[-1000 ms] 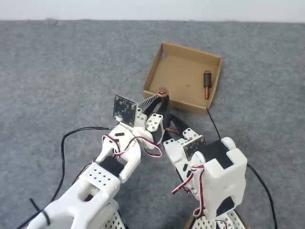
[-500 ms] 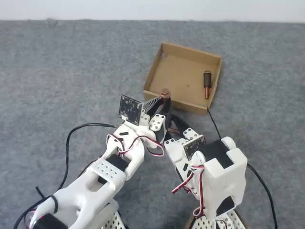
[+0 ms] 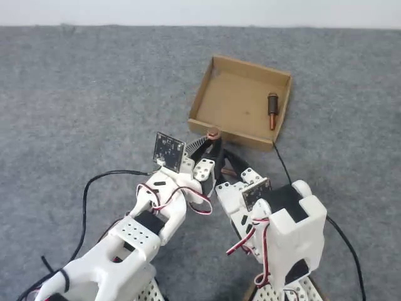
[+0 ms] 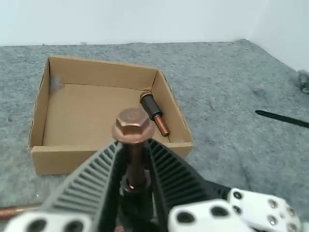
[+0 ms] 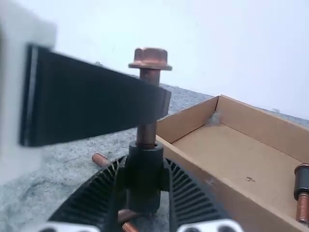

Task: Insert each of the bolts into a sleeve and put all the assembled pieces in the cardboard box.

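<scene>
My left gripper [image 4: 133, 150] is shut on the shank of a copper bolt [image 4: 133, 125], which stands upright with its hex head up. Below it, my right gripper [image 5: 143, 169] is shut on a black sleeve [image 5: 143, 180], and the bolt [image 5: 146, 126] enters the sleeve's top end. In the high view the bolt [image 3: 213, 133] sits just in front of the cardboard box [image 3: 199, 100], between the left gripper [image 3: 213, 144] and the right gripper [image 3: 224, 164]. One assembled piece [image 3: 272, 110] lies inside the box by its right wall.
A loose copper bolt [image 5: 100, 159] lies on the grey carpet under the grippers, and another bolt [image 4: 12, 212] is near the box's front wall. A black cable [image 3: 282, 166] runs beside the right arm. A black strip [image 4: 282, 118] lies on the carpet.
The left gripper has come down with the bolt, lowering it toward the sleeve. The right arm has kept still.
</scene>
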Motion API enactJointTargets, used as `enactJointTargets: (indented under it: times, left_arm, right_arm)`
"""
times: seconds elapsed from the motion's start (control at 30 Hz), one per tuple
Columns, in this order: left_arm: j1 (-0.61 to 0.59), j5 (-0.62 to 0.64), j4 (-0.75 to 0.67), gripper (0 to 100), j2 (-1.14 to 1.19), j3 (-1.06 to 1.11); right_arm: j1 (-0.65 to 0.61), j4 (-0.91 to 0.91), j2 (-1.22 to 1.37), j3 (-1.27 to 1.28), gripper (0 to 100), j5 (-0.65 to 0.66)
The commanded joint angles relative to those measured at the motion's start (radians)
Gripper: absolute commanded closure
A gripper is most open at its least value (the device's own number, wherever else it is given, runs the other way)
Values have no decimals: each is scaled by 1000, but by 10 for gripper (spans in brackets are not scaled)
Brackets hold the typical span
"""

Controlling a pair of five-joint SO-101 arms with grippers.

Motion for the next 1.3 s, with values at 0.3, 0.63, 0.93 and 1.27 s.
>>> enactJointTargets:
  times: [0.3, 0.63, 0.93, 1.27]
  left_arm:
    - [-5, 5, 84, 987, -48, -19]
    - [-11, 8, 86, 871, -49, -16]
    - [-3, 8, 84, 870, -57, -13]
    - [-9, 6, 110, 870, -153, -5]
  right_arm:
    - [28, -31, -62, 31, 992, 8]
    - [28, -31, -62, 29, 992, 8]
    - [28, -31, -61, 25, 992, 8]
    - [30, -27, -54, 12, 992, 9]
